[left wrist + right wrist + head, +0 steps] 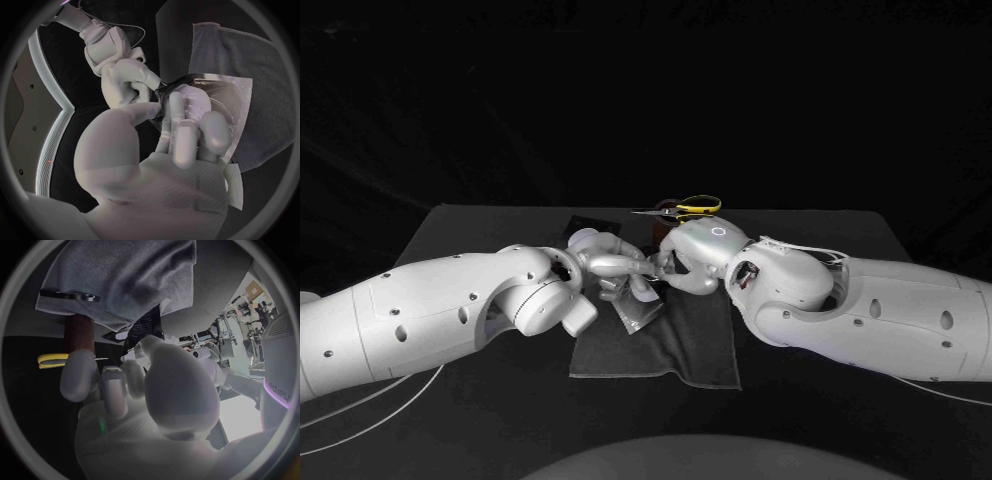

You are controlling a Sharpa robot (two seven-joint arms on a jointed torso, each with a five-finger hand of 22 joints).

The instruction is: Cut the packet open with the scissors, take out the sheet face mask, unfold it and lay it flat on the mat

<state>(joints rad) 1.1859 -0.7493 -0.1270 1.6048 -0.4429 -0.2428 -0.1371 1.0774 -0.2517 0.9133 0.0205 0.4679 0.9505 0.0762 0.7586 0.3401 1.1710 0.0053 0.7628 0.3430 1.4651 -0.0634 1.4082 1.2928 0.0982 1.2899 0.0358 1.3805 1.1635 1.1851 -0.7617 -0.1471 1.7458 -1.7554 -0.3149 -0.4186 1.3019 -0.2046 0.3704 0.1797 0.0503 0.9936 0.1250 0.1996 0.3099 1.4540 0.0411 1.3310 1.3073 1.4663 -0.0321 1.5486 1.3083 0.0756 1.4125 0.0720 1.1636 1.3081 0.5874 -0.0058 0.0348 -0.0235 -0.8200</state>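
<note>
While above the mat, left hand and right hand, fingers clamped on the packet.

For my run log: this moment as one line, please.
left hand holds packet | right hand pinches packet edge | scissors at mat's far end

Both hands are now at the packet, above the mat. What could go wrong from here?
1. Both hands hold the same packet: the left hand grips its body and the right hand pinches its dark end. A pull apart might tear it unevenly, or let it slip and drop off the mat.
2. The scissors lie just beyond the right hand, so a swing of that arm might knock them.
</note>
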